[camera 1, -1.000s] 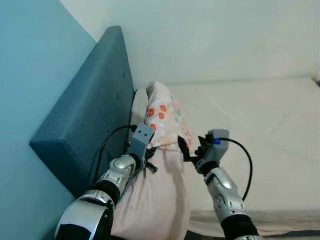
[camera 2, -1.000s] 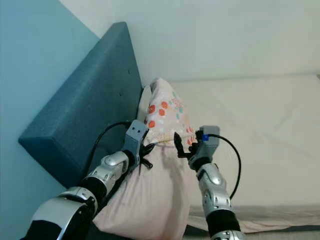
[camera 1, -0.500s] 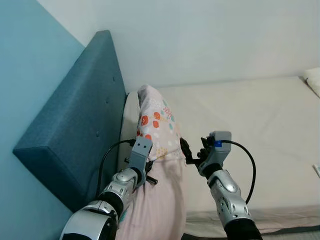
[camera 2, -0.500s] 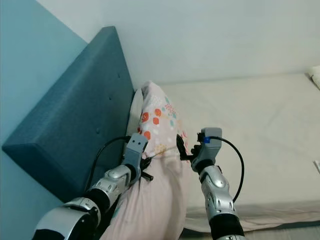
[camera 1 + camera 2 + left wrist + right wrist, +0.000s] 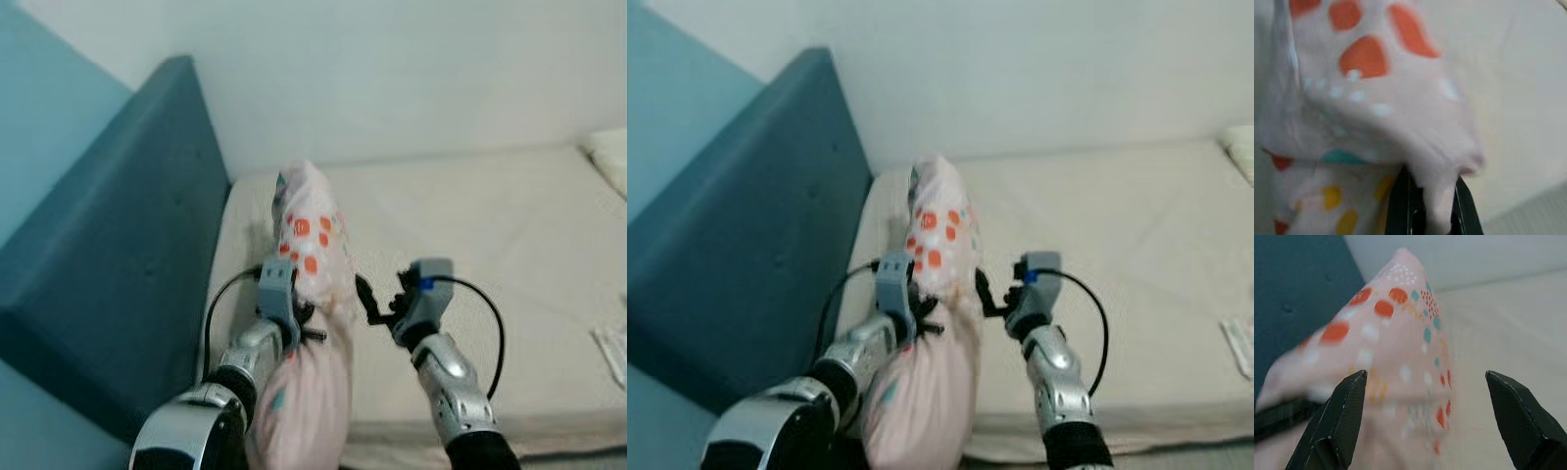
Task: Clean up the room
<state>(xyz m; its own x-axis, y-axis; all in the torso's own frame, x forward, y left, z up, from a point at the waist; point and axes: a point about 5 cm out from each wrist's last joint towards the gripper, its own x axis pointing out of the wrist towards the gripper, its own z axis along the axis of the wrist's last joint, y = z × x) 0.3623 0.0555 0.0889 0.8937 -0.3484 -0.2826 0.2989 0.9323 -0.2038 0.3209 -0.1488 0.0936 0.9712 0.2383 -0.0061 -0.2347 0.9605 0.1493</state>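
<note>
A pale pink pillow [image 5: 312, 245] with orange, teal and yellow dots stands on its end over the head of the bed [image 5: 490, 215]. My left gripper [image 5: 302, 323] is shut on its left side; in the left wrist view the cloth [image 5: 1366, 107] is pinched between the black fingers [image 5: 1400, 208]. My right gripper [image 5: 364, 302] hangs open just right of the pillow [image 5: 1396, 342], its two fingers [image 5: 1339, 418] spread wide and apart from the cloth.
A dark teal padded headboard [image 5: 108, 255] runs along the left, against a lighter teal wall. The cream mattress stretches to the right. A white pillow corner [image 5: 609, 157] and some paper [image 5: 612, 348] lie at the right edge.
The camera has swung, shifting the headboard left. The pillow now stands narrower and more upright, pulled away from the headboard. The right gripper stays open beside it.
</note>
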